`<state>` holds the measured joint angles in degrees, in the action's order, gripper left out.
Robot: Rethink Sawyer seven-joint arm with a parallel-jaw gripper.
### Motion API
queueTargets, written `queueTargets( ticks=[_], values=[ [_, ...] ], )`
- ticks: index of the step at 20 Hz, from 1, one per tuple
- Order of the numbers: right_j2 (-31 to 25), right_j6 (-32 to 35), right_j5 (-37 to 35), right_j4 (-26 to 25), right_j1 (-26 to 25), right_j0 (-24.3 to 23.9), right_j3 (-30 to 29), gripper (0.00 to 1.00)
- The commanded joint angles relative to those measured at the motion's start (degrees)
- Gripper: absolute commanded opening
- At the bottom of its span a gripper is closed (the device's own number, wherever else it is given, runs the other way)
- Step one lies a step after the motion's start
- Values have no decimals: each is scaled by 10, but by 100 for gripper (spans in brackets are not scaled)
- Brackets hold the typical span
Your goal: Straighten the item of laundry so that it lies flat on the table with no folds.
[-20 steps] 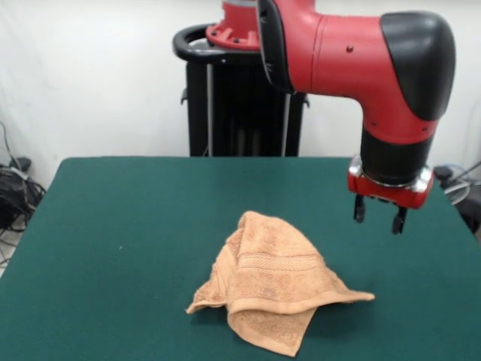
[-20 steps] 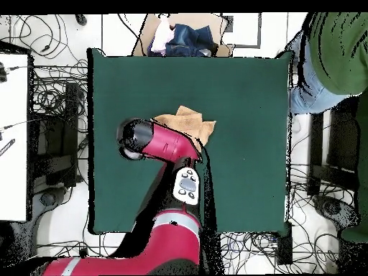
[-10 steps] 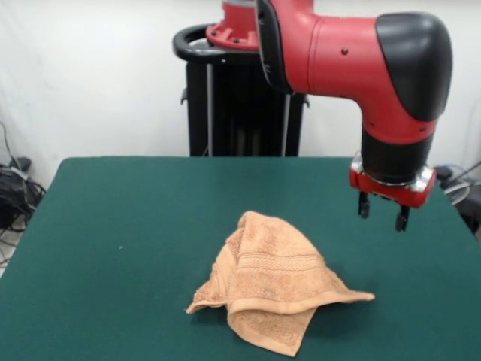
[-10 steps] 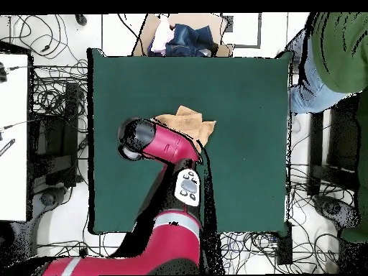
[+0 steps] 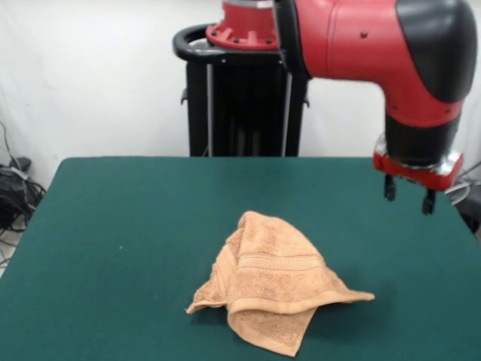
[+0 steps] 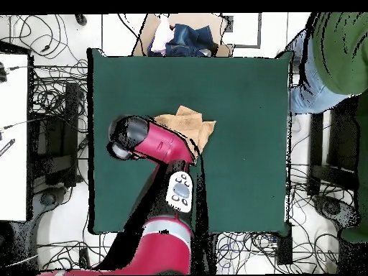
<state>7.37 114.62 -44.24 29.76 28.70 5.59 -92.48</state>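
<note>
Towel: one orange-tan towel (image 5: 269,289), crumpled in folds near the table's middle.
Table: one green table (image 5: 128,218).
Gripper: one gripper (image 5: 408,199), fingers apart, empty, raised well aside of the towel.
Onlooker: one person (image 6: 332,54) at the table's corner.

Orange-tan terry towel (image 5: 269,287) lies crumpled in a peaked heap on the green table (image 5: 128,226), folded over itself, woven band stripe showing across its front, one corner pointing toward the near edge, roughly mid-table.
</note>
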Motion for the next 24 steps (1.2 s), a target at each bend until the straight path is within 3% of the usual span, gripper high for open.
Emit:
queueTargets(
  ticks=[1,6,11,15,24],
  values=[
    [4,268,-21,82,59,27,-77,100],
    [72,339,-49,81,123,65,-141,100],
    [80,361,-90,73,133,57,-156,100],
    [91,252,-41,-11,114,30,-136,100],
    [75,145,-2,-141,88,-27,-72,100]
  ],
)
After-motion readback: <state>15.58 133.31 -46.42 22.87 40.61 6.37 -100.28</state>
